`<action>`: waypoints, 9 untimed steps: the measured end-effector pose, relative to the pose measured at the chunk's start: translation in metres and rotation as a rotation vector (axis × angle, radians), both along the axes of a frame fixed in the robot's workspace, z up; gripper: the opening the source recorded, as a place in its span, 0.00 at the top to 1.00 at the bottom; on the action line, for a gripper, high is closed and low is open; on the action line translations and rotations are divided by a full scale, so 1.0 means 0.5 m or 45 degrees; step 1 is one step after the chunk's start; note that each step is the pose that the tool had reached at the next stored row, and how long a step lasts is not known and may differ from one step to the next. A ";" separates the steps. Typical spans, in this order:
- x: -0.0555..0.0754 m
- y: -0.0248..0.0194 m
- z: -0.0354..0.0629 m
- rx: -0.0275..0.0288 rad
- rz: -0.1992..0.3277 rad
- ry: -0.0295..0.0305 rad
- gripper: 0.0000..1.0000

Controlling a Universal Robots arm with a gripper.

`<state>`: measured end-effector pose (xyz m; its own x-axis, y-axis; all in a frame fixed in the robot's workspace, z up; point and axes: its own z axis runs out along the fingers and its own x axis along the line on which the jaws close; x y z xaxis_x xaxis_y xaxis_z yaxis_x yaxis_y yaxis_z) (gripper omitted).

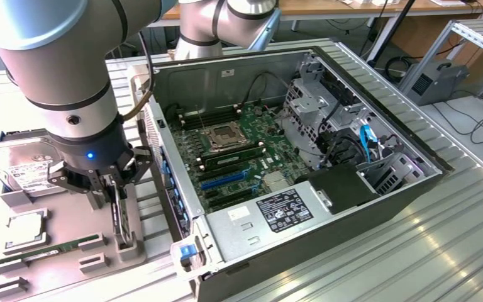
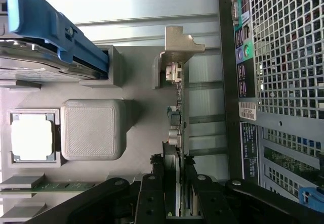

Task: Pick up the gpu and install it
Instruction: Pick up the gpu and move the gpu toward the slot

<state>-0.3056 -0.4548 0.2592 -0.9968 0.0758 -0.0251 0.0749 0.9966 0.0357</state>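
gripper (image 2: 173,166) clamped on gpu (image 2: 175,125), card upright in tray (image 2: 136,118) slot, not lifted, nowhere near installed in case (image 1: 367,214)

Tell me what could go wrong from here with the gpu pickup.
The pincer grips the gpu by its thin upper edge, so it might pivot when lifted. It stands in the gray holder; a skewed pull could jam there. The open case wall stands close beside, so a swing could strike it.
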 end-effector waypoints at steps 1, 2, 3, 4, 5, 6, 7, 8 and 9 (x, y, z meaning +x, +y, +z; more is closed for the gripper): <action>0.000 0.0000 0.001 0.0000 0.000 0.0000 0.74; 0.000 0.0000 0.001 0.0000 0.000 0.0000 0.74; 0.000 0.0000 0.002 0.0000 0.000 0.0001 0.74; 0.000 0.0000 0.003 0.0001 0.000 0.0000 0.74; 0.000 0.0000 0.003 0.0000 0.000 0.0000 0.74; 0.000 0.0000 0.004 0.0000 0.000 0.0001 0.74; 0.000 0.0000 0.005 0.0001 0.000 -0.0001 0.74; 0.000 0.0000 0.005 0.0001 0.000 -0.0001 0.74; 0.000 0.0000 0.006 0.0000 0.000 0.0000 0.74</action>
<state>-0.3056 -0.4548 0.2621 -0.9968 0.0758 -0.0252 0.0749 0.9966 0.0356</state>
